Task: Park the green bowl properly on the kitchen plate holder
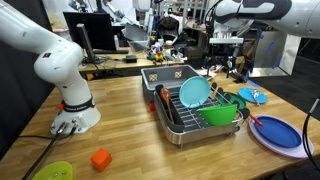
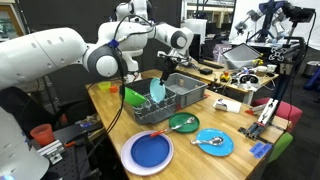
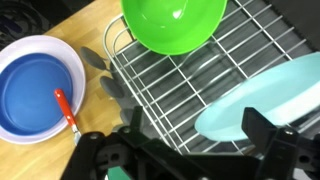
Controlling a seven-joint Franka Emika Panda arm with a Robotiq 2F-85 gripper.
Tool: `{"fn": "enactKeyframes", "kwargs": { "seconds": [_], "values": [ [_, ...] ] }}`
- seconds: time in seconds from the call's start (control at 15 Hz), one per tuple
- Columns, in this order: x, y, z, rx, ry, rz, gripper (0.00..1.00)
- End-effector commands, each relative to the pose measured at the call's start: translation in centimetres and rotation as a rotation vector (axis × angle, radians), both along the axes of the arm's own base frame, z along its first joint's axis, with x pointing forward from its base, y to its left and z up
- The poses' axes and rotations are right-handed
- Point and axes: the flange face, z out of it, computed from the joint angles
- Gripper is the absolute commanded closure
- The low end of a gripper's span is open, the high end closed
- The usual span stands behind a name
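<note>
Wooden surface (image 1: 120, 130) in a cluttered lab is carrying the kitchen plate holder (image 3: 190, 95). The green bowl (image 3: 172, 22) is sitting at the holder's end, maybe tilted, beside a teal dish (image 3: 262, 105). Gripper (image 3: 180, 138) is hovering above, wide open, empty. Prob. post-release; next: moving up and away from the holder.

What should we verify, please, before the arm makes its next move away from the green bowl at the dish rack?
1. Gripper open and holding nothing: ok.
2. Green bowl free of the gripper, at one end of the dish rack: ok.
3. Green bowl seated securely on the wires: cannot tell.
4. Teal dish standing in the dish rack: ok.
5. Blue plate with red-handled utensil lying outside the dish rack: ok.
</note>
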Motion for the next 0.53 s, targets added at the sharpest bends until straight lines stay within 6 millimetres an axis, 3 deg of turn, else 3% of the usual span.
{"fn": "enactKeyframes", "kwargs": {
  "seconds": [0.0,0.13,0.2,0.47],
  "values": [
    [2.0,-0.9,2.5,0.016,-0.164,0.013,0.0],
    [2.9,-1.3,4.1,0.054,-0.247,0.004,0.0],
    [2.4,-0.9,3.4,0.027,-0.202,-0.01,0.0],
    [2.8,-1.0,4.0,0.035,-0.234,-0.007,0.0]
  ]
}}
